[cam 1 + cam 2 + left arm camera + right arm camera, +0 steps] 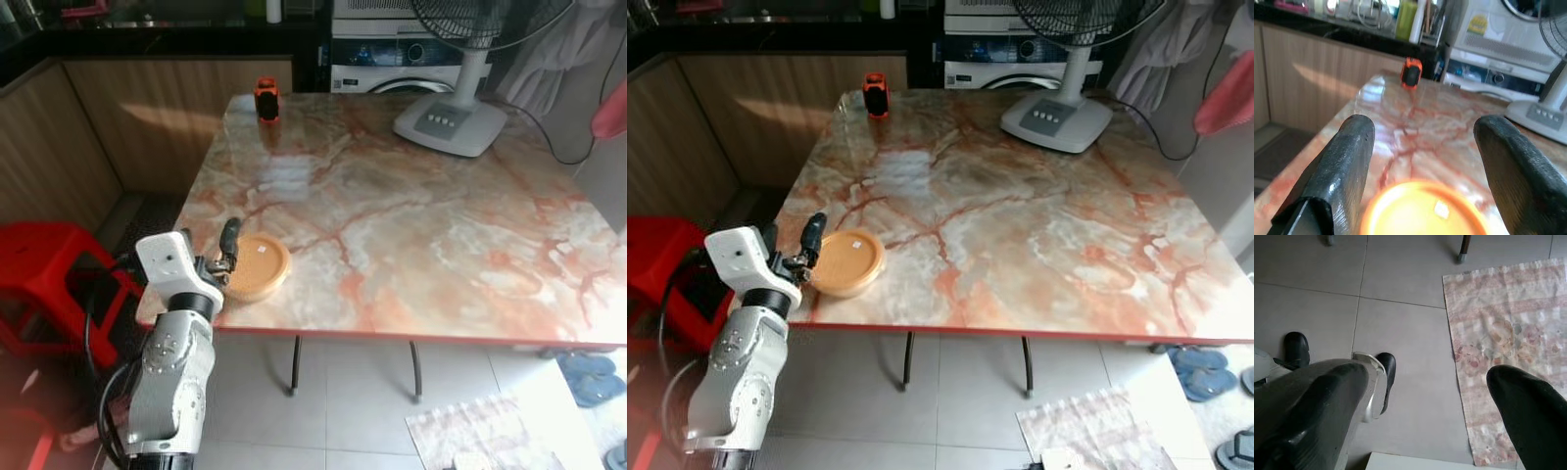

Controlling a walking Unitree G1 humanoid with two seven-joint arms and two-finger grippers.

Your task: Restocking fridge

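Left gripper [1420,161] jaws wide open, nothing held, black fingers [1344,166] on either side of the round orange container [1422,210], which lies low between them at the near edge of the wrist view. In the head views the left gripper [227,257] sits at the table's near-left corner, fingertips just beside the orange container [257,266], touching or not: cannot tell. Container lies flat on the marble table [411,225], lid up, small white label on top.

Right gripper [1425,406] jaws wide open, empty, pointing down over grey floor tiles [1400,323], patterned floor mat [1508,333] under one finger; robot's black feet [1387,374] seen below.

Far end of table: small orange-and-black object [266,100] upright near the back edge, well apart from container. Fan base [451,122] at back right of table. Red stool [49,284] left of the arm. Washing machine [402,54] behind table. Blue slippers [593,377] on floor at right
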